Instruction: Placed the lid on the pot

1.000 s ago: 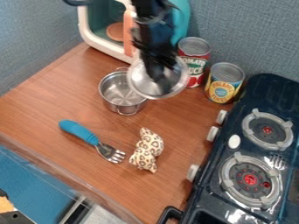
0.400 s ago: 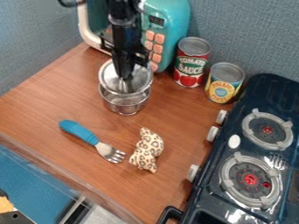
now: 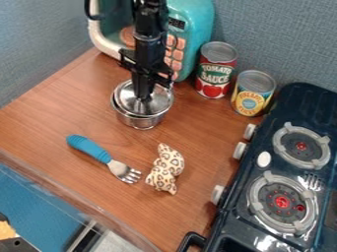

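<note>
- Lid (image 3: 158,103): a second ago off to the right of the pot (image 3: 139,122), then held above it with a gap; now lowered onto or just over the rim.
- Gripper (image 3: 142,96): above the pot, pointing down, fingers closed on the lid's top by the look of it.
- Meaning: placing nearly done, I judge. Lid looks slightly off-centre towards the pot's right; can't tell if it is seated. A small nudge, then letting go, seems due. Risk: one edge riding up on the rim.
- Wooden counter (image 3: 59,106) under the pot. Nearer me than the pot: blue-handled fork (image 3: 90,147) and spotted soft toy (image 3: 167,168).
- Behind the pot, toy microwave (image 3: 192,22); right of it, red can (image 3: 215,74) and yellow can (image 3: 252,96); farther right, toy stove (image 3: 315,106).
- Blue-grey wall (image 3: 276,39) beyond the pot.
</note>
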Controlling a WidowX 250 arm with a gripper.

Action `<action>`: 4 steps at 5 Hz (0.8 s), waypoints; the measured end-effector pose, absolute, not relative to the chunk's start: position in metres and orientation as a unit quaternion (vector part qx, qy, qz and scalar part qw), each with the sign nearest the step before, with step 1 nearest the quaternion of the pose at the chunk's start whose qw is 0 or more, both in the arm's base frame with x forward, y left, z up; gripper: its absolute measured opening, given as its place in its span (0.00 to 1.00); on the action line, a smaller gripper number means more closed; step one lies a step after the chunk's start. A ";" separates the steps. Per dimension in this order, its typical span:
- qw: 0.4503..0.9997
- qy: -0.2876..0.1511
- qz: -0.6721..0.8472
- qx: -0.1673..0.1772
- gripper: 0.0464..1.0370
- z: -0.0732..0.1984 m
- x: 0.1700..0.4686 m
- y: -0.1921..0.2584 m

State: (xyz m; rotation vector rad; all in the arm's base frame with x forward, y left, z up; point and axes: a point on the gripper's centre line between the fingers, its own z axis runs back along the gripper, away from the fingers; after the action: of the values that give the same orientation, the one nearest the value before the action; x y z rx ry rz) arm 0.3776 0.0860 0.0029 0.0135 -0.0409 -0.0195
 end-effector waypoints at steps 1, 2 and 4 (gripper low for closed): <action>1.000 -0.015 -0.014 0.005 0.01 0.002 0.381 0.082; 1.000 -0.014 -0.013 0.001 0.03 0.001 0.384 0.082; 1.000 -0.008 -0.014 0.001 0.45 0.000 0.384 0.082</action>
State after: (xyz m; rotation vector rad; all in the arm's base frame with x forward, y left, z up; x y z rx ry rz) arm 0.3840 0.0823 0.0000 0.0025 -0.0167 -0.0283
